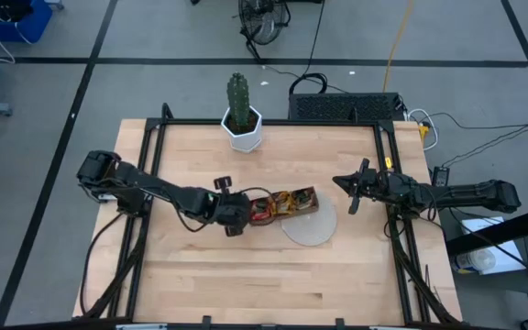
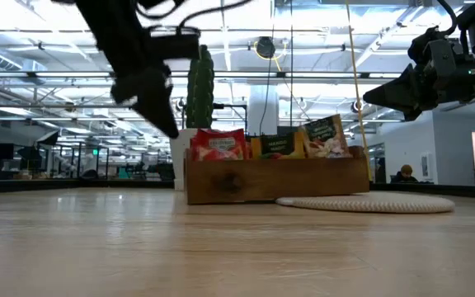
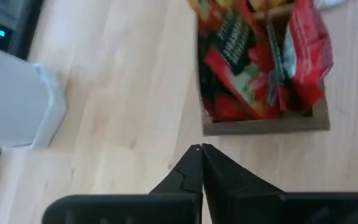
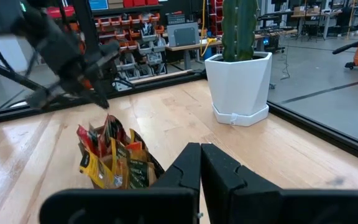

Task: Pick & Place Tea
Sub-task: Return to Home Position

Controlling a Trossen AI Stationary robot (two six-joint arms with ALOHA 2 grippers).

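The brown wooden tray [image 1: 287,203] lies mid-table, packed with upright tea sachets [image 3: 247,74], red, orange-yellow and green; they also show in the low view [image 2: 277,144] and the right wrist view [image 4: 114,158]. My left gripper [image 3: 201,149] is shut and hangs in the air just off the tray's left end [image 1: 242,215], above the table [image 2: 165,115]. My right gripper [image 4: 201,147] is shut and hovers high over the table's right side [image 1: 341,185], right of the tray [image 2: 378,95]. Neither touches anything.
A round pale mat [image 1: 308,226] lies on the table, touching the tray's right near corner. A cactus in a white pot [image 1: 243,117] stands at the far edge. Bare wood spreads across the near half of the table [image 1: 264,275].
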